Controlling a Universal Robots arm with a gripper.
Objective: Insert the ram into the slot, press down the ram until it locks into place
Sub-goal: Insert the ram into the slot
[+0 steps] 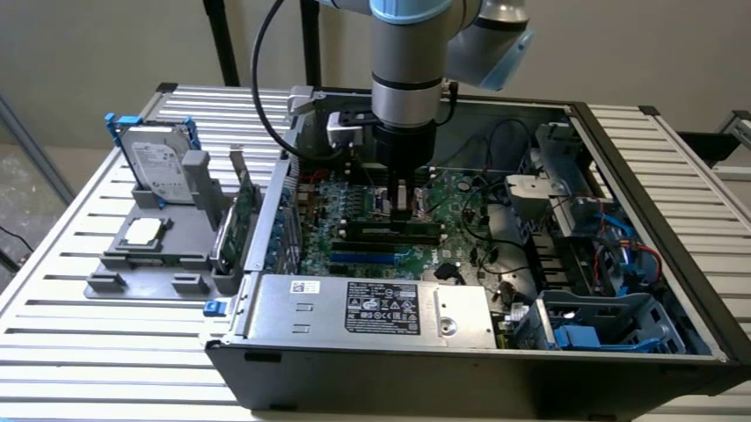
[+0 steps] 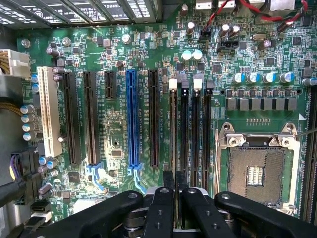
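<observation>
The ram (image 1: pixel 388 230) sits on edge in the slot (image 2: pixel 174 131), a long dark strip lying across the motherboard (image 1: pixel 352 215) inside the open computer case (image 1: pixel 657 229). In the wrist view that slot is the one nearest the long black expansion sockets, first in a row of four parallel memory sockets, with a pale clip at its far end.

My gripper (image 2: pixel 175 182) stands straight above the stick. My two black fingers (image 2: pixel 169 179) are drawn in close together, almost touching, with their tips down on the ram's upper edge near its middle. I am pressing on it with fingers closed rather than clasping it from the sides.

Beside the memory sockets, a bright blue socket (image 2: pixel 132 119) runs parallel, and beyond it a white one (image 2: pixel 48 111). On the other side lies the open processor socket (image 2: pixel 257 166) in its metal frame.

In the exterior view, a grey power supply (image 1: pixel 369 308) fills the near side of the case. A grey fixture (image 1: pixel 158 242) holding a hard drive (image 1: pixel 158 163) stands on the slatted table (image 1: pixel 70 264) toward the exterior view's left.
</observation>
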